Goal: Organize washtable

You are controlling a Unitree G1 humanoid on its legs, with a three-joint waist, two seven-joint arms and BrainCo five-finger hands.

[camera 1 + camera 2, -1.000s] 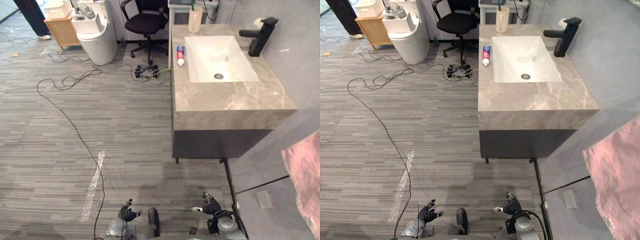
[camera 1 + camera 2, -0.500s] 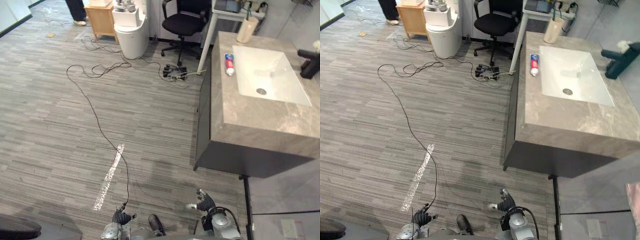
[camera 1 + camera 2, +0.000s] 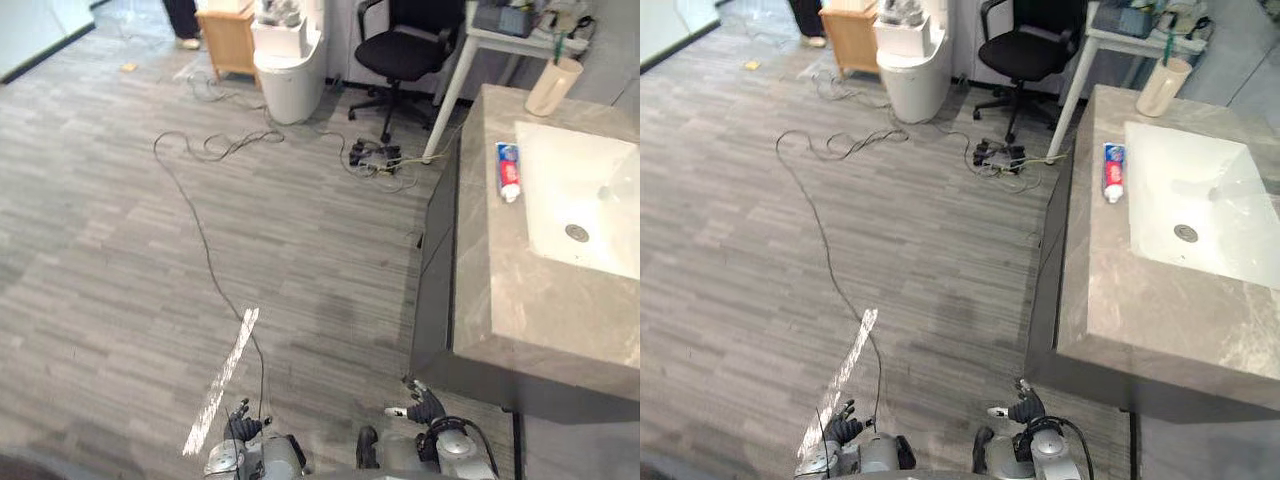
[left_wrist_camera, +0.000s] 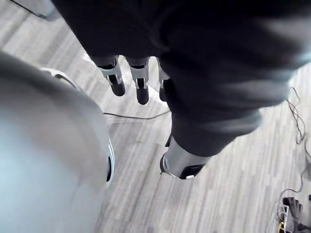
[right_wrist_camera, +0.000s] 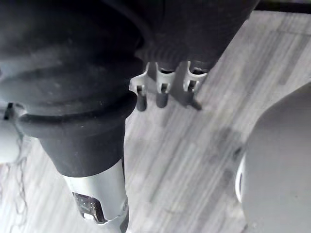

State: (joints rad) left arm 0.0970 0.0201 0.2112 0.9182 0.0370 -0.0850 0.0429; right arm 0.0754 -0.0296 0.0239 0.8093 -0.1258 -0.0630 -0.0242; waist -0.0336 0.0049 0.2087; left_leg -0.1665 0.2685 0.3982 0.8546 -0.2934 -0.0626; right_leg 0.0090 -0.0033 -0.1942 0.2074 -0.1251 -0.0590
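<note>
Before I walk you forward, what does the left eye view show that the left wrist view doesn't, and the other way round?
Left eye view: the washtable on the robot's right, its sink, a toothpaste tube beside the sink, a cup at the far corner, and the right hand hanging low. Left wrist view: the left hand close up, fingers straight, holding nothing. Both: the left hand and the grey plank floor.

Grey striped floor (image 3: 120, 230) with a pale shiny strip (image 3: 222, 380). Far off stand a black chair (image 3: 405, 50), a white round unit (image 3: 290, 62) and a wooden cabinet (image 3: 228, 35); a power strip (image 3: 372, 158) lies by the chair.
</note>
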